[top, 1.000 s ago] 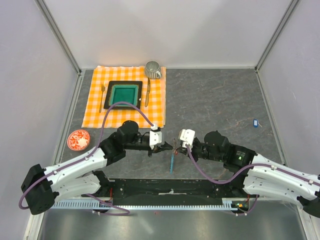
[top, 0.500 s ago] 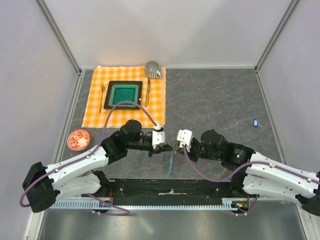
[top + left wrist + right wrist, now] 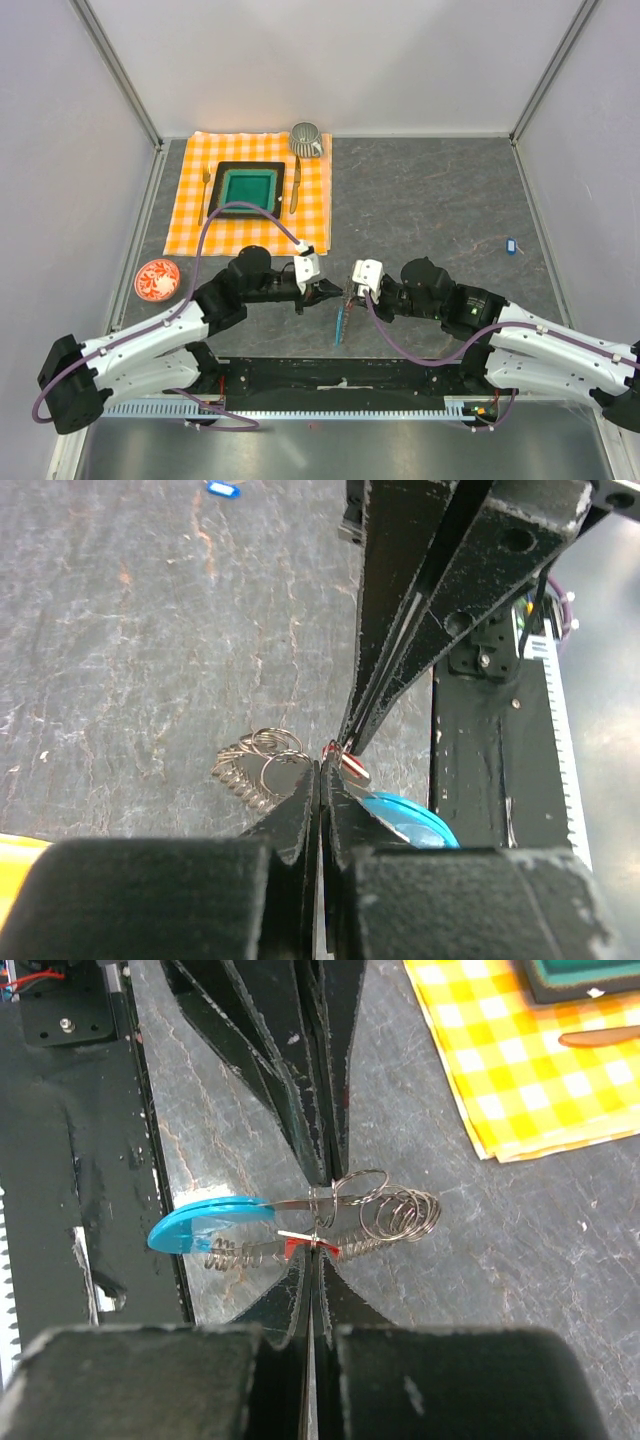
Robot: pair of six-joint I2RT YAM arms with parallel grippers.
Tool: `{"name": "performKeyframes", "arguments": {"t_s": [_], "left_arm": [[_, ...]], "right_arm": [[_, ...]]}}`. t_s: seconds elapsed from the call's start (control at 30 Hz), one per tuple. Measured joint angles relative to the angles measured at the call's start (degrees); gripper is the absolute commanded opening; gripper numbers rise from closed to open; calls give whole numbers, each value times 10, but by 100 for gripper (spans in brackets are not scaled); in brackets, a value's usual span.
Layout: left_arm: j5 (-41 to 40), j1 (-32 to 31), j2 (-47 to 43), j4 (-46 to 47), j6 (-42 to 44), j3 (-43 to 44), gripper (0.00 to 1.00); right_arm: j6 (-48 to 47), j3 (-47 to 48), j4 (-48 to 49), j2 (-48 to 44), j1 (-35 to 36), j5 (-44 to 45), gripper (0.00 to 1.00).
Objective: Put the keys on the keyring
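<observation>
Left arm: it stretches from its base at the lower left, up and to the right. The wrist is turned so the hand points right, at the other hand.
Left hand [image 3: 322, 290]: the fingers are pressed together and pinch a wire loop of the keyring [image 3: 344, 303]. Its tips almost meet the right hand's tips.
Right arm: it comes in from the lower right, with the forearm low over the worktop [image 3: 430, 200] and the hand pointing left.
Right hand [image 3: 350, 293]: the fingers are pressed together and pinch the red key [image 3: 297, 1247] at its tag.
Keyring: it sits between the 2 hands, in front of the arm bases. In the right wrist view the coils bunch on one side of the pinch and the light-blue strip [image 3: 205, 1225] curves off to the other side. It is held up clear of the worktop.
Red key: it is at the meeting point of both hands, touching the keyring's wire.
Blue key [image 3: 510, 244]: it lies on the worktop well apart from the hands, far to the right.
Far left corner: an orange checked cloth [image 3: 315, 200] carries a green dish [image 3: 247, 187] and a cup [image 3: 306, 138].
Left edge: a red saucer [image 3: 157, 279] sits beside the left arm.
</observation>
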Motion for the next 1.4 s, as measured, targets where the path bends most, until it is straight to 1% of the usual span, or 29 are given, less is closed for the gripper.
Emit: {"name": "performKeyframes", "arguments": {"t_s": [0.13, 0.23, 0.43, 0.57, 0.6, 0.73, 0.8, 0.9, 1.03, 1.13, 1.23, 1.37, 1.4], "left_arm": [[-22, 0, -24, 30, -44, -16, 2], [-41, -3, -29, 84, -84, -41, 2], [-87, -20, -20, 221, -151, -117, 2], [-119, -32, 13, 327, -171, -161, 2], [-127, -34, 29, 368, -176, -173, 2], [-146, -36, 96, 499, -193, -207, 2], [-151, -36, 136, 551, -198, -215, 2], [-161, -37, 182, 604, -199, -220, 2], [-161, -37, 208, 636, -198, -225, 2], [-161, -37, 218, 644, -197, -235, 2], [-161, -37, 220, 645, -195, -245, 2], [-160, -37, 220, 645, -191, -247, 2], [-159, -37, 220, 645, -191, -247, 2]], "right_arm": [[1, -1, 20, -3, 0, 0, 0], [5, -10, 38, -13, 0, 1, 0], [27, -46, 75, -18, 0, 1, 2], [52, -74, 103, -24, -1, 12, 2], [59, -80, 110, -25, -1, 18, 3], [86, -92, 124, -20, -1, 38, 16], [98, -93, 126, -16, -1, 41, 20], [114, -92, 123, -19, -1, 48, 24], [125, -74, 90, -24, -8, 60, 26], [129, -52, 67, -28, -37, 57, 27], [131, -41, 60, -35, -90, 18, 27], [131, -40, 62, -32, -162, -56, 28], [132, -40, 66, -28, -181, -87, 28]]}}
